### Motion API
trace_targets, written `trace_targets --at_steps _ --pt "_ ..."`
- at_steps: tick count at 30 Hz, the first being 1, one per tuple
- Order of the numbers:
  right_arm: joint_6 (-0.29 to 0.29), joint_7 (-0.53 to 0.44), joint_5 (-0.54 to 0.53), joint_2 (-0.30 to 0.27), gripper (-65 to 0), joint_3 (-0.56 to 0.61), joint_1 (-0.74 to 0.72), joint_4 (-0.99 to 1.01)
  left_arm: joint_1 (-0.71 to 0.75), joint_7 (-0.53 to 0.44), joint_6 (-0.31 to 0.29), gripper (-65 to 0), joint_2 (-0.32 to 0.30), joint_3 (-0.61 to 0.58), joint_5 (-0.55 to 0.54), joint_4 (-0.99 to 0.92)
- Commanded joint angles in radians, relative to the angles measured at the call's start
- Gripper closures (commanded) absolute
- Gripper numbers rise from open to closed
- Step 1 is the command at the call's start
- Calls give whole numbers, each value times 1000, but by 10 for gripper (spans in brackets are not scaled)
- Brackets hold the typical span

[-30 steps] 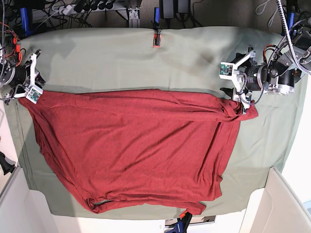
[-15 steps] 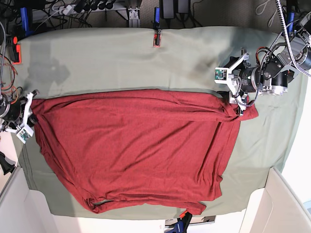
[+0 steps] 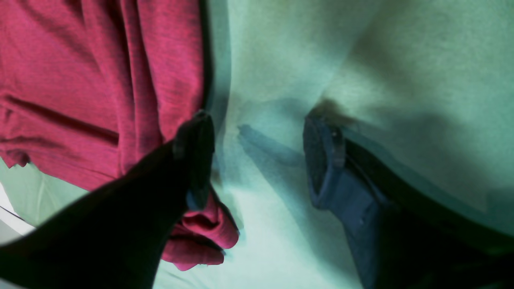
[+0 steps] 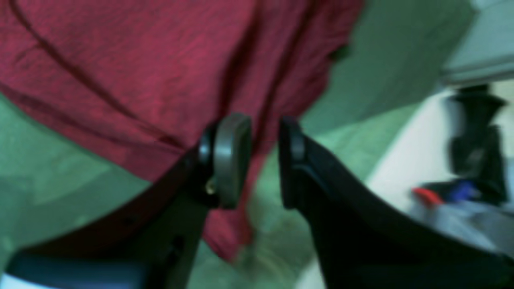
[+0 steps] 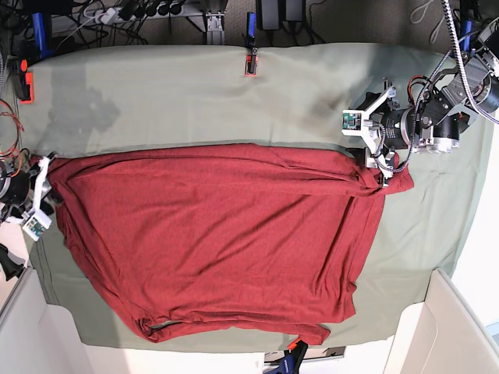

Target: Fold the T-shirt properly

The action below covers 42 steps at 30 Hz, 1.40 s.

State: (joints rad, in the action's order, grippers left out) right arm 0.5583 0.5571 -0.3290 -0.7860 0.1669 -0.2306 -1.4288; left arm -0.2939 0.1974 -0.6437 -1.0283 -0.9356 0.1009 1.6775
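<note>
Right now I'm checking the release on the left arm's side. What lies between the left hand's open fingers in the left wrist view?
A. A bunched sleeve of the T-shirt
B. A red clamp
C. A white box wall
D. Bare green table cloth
D: the left hand is open over bare table cloth, with the T-shirt lying just beside one finger, not between the two.

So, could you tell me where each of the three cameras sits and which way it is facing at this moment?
Base: overhead, looking down on the table cloth and spread T-shirt; both arms show at the side edges.
Left wrist: on the left gripper, looking past open jaws at bare cloth, the shirt's bunched corner beside one finger.
Right wrist: on the right gripper, blurred, jaws slightly apart over the shirt's edge.
Shared: all three show the red shirt on green cloth.
</note>
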Motion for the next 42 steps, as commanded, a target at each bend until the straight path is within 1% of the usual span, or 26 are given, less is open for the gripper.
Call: trace_targets --at_steps 1,3,5,8,9,12,16,19,20,21,23,25,26,28,30,34,39,42 --pt "17 6 -18 -40 -202 -11 -21 -17 -16 11 11 -380 -19 14 2 7" --pt "31 32 -34 -66 -224 -11 -19 -16 -16 14 11 -380 -21 14 2 7" --pt "35 35 -38 -90 -224 -11 -3 -17 -16 13 12 -380 -19 14 15 7" --pt "50 35 -38 -106 -226 -11 32 -17 -16 9 16 -380 -18 14 19 7" --pt "52 35 -37 -108 -242 -10 46 -17 -16 9 27 -380 -18 14 20 7" --pt "53 32 -12 -108 -329 -7 84 -17 -16 9 31 -380 -18 14 20 7" --pt "51 -6 40 -108 -336 19 93 -16 -16 9 31 -380 -18 14 20 7" --pt "47 -39 86 -107 -336 69 92 -16 -16 9 31 -380 -16 14 20 7" --pt "44 -42 103 -103 -327 87 92 -14 -16 9 31 -380 -16 14 20 7" --pt "39 -42 117 -98 -301 105 92 -13 -16 9 31 -380 -16 14 20 7" --pt "27 -44 144 -84 -223 136 87 -6 -16 9 31 -380 -16 14 20 7" --pt "13 -53 170 -68 -131 140 87 -5 -16 9 31 -380 -16 14 20 7" --pt "8 -58 176 -63 -96 140 81 -5 -16 9 31 -380 -16 14 20 7" --pt "-5 -61 171 -61 -57 140 62 -6 -16 9 31 -380 -16 14 20 7" --pt "-10 -60 169 -61 -43 140 32 -6 -16 10 30 -380 -16 14 20 7" --pt "-13 -60 125 -64 -19 140 -38 -6 -16 13 31 -380 -17 14 32 7" --pt "-10 -56 112 -63 -19 140 -84 12 -16 13 31 -380 -17 14 39 7" --pt "8 -55 112 -64 -19 140 -81 35 -16 9 31 -380 -16 14 39 7"
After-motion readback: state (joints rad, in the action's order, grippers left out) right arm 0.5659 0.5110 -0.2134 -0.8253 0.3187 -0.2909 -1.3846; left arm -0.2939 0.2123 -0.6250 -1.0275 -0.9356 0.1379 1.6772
